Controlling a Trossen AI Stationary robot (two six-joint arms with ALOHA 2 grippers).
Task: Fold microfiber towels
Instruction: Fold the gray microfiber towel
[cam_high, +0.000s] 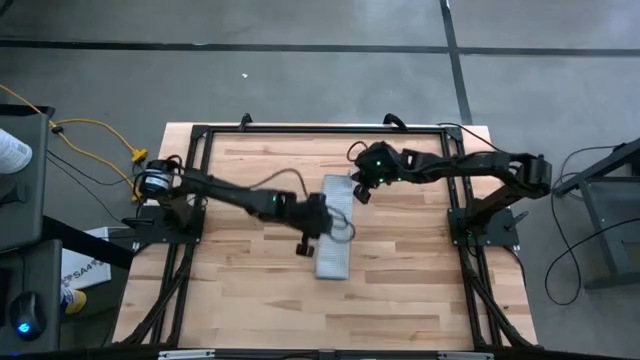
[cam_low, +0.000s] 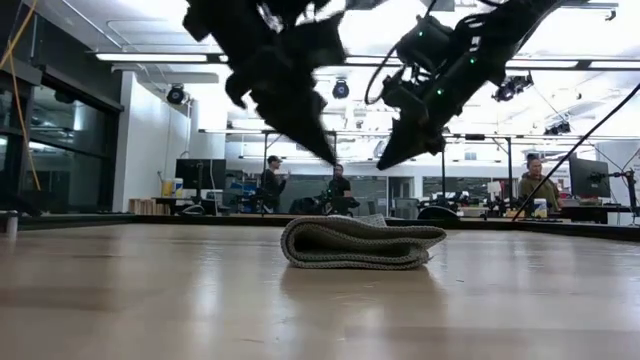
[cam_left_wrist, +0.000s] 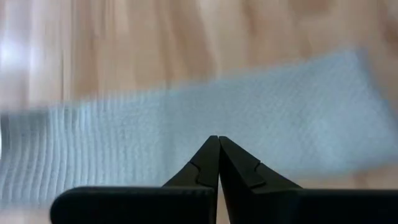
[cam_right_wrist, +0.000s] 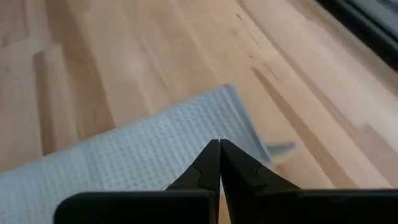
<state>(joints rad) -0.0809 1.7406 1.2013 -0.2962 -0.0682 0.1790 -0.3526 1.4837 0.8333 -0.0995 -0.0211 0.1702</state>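
The light grey ribbed microfiber towel (cam_high: 335, 232) lies folded into a narrow, layered strip near the centre of the pale wooden plank table (cam_high: 420, 290). The low view shows it stacked in several layers with a rounded fold at one end.

The left gripper (cam_left_wrist: 218, 142) hangs above the towel's middle, fingers pressed together, holding nothing. The right gripper (cam_right_wrist: 219, 144) hangs above the towel's far end, fingers likewise together and empty. In the low view both grippers are clear of the cloth.

Step in hand, as judged: finishing or checking the fold. To do it well:
1. Bring both grippers down evenly so the strip does not skew.
2. Press along the top layer instead of pinching one edge; loose layers may spring apart.
3. Align the short ends before any further fold.

Limits of view: the left arm covers part of the towel from above. One corner at the far end appears to stick out from the stack; whether the lower layers are aligned cannot be told. The left wrist view is smeared.
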